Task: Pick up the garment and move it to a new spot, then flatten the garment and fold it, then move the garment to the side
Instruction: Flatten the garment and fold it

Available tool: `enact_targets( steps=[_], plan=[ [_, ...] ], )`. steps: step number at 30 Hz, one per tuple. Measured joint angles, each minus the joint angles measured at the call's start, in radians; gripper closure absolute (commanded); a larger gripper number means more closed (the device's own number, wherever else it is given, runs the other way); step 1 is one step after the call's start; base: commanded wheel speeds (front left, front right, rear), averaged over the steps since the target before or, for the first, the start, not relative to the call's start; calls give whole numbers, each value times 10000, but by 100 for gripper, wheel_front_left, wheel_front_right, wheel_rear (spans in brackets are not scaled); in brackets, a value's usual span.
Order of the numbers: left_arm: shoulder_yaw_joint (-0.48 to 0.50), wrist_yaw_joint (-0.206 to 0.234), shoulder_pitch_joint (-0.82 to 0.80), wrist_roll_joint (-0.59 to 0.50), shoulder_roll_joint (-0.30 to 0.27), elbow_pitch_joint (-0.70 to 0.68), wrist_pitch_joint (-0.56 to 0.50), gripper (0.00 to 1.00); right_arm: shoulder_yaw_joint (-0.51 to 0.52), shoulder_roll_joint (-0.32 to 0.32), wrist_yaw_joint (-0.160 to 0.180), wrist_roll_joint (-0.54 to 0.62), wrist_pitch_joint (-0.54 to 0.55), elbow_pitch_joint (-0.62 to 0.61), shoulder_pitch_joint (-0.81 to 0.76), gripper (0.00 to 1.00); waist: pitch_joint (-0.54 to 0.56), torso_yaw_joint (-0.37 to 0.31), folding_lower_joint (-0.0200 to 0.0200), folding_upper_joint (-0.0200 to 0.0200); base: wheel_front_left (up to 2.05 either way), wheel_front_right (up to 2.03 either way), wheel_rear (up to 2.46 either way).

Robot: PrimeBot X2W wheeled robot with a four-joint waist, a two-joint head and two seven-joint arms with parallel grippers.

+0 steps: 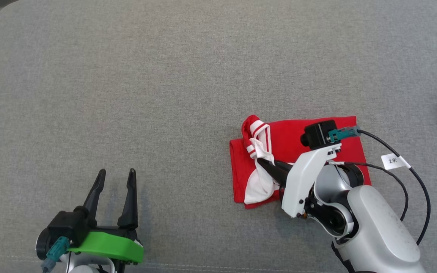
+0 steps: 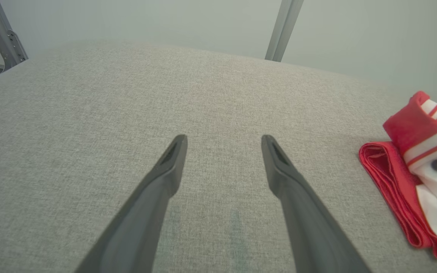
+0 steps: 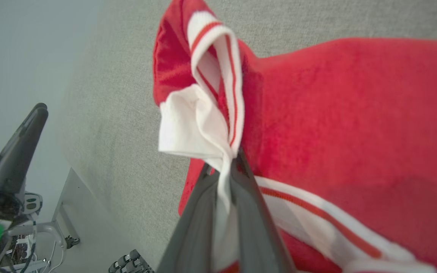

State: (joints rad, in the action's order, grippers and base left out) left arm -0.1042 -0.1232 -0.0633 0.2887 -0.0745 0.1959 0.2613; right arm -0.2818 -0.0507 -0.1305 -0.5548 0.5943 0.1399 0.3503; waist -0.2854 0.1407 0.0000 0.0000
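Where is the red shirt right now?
The shirt lies folded on the grey surface, right of centre in the head view, its white part pinched by the right gripper; the open left gripper sits apart at lower left.

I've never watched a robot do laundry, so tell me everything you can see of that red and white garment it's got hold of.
The garment is a bright red, soft knit-looking shirt with white bands carrying thin red stripes. It lies folded into a rough rectangle on the grey fabric surface, right of centre in the head view, stacked layers showing at its left edge. One white banded part is bunched and raised above the fold, pinched between the right arm's shut jaws.
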Motion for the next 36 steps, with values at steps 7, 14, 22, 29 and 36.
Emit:
enact_targets(
  steps=[7,14,22,29,36],
  plan=[
    [13,-13,73,-40,69,42,0,0,-495,-6,0,-341,-698,535,342,2,88,-102,0,0,0,0,0],
    [221,-42,209,-109,86,2,0,0,-784,17,0,-773,-2031,-17,432,0,262,-200,0,0,0,0,0],
    [644,-44,730,-247,92,-117,0,0,1158,-322,-2,648,-4278,-1908,-516,0,762,-503,0,0,0,0,0],
    [815,-46,987,-362,127,-328,0,0,3335,-1363,0,2240,-5998,-2125,-1941,0,1265,-879,0,0,0,0,0],
    [851,-46,1152,-451,155,-334,0,0,3975,-1762,-2,3398,-7919,-880,-2699,0,1662,-1103,0,0,0,0,0]
  ],
)
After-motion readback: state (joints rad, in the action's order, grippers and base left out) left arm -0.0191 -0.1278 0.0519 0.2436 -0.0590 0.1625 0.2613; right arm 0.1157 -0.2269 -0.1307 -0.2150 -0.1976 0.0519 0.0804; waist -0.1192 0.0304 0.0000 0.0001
